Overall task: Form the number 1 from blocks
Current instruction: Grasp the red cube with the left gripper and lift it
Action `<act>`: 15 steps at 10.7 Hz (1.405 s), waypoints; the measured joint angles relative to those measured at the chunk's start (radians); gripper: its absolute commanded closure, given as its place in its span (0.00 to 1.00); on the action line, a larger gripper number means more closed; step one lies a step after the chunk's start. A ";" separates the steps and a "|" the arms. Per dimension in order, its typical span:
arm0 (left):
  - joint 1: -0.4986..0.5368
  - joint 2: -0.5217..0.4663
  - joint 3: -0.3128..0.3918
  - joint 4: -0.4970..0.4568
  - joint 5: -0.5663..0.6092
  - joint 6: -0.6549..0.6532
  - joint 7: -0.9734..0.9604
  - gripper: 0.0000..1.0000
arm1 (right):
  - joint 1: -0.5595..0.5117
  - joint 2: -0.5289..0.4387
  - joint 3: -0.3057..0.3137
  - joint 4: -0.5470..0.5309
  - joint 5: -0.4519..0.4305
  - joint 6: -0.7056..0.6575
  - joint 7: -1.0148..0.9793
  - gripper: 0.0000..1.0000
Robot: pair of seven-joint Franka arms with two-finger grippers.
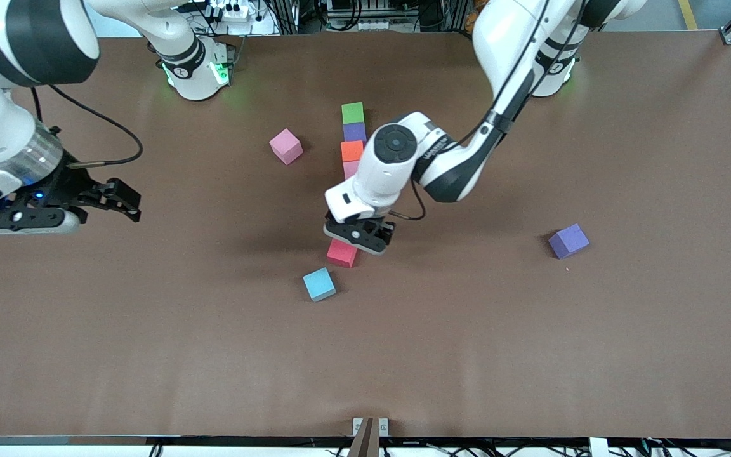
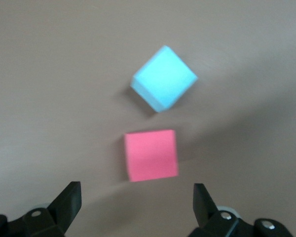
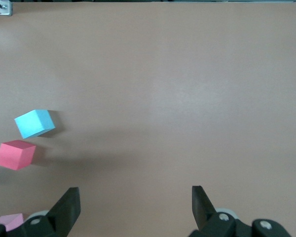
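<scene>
A column of blocks runs toward the front camera: green (image 1: 353,112), purple (image 1: 354,132), orange (image 1: 351,151), then a pink one (image 1: 350,169) partly hidden by the left arm. My left gripper (image 1: 359,236) (image 2: 137,197) hangs open and empty just over the red block (image 1: 342,252) (image 2: 152,155). The light blue block (image 1: 319,284) (image 2: 164,78) lies a little nearer the camera. A second pink block (image 1: 285,146) sits beside the column, toward the right arm's end. A second purple block (image 1: 568,241) lies alone toward the left arm's end. My right gripper (image 1: 125,202) (image 3: 135,200) waits open and empty.
The brown table (image 1: 530,355) is bare apart from the blocks. In the right wrist view the light blue block (image 3: 34,123), red block (image 3: 16,154) and a corner of a pink block (image 3: 7,221) show at one edge.
</scene>
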 measured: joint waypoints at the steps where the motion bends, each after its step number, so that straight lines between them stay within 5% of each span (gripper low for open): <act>1: -0.027 0.023 0.014 0.013 0.000 0.013 0.001 0.00 | -0.027 0.001 0.002 0.001 0.000 0.000 -0.031 0.00; 7: -0.135 0.121 0.148 0.059 -0.054 0.093 0.009 0.00 | -0.103 0.002 0.021 0.028 0.000 -0.031 -0.077 0.00; 15: -0.170 0.181 0.203 0.080 -0.170 0.137 0.009 0.00 | -0.105 0.007 0.025 0.028 0.000 -0.033 -0.077 0.00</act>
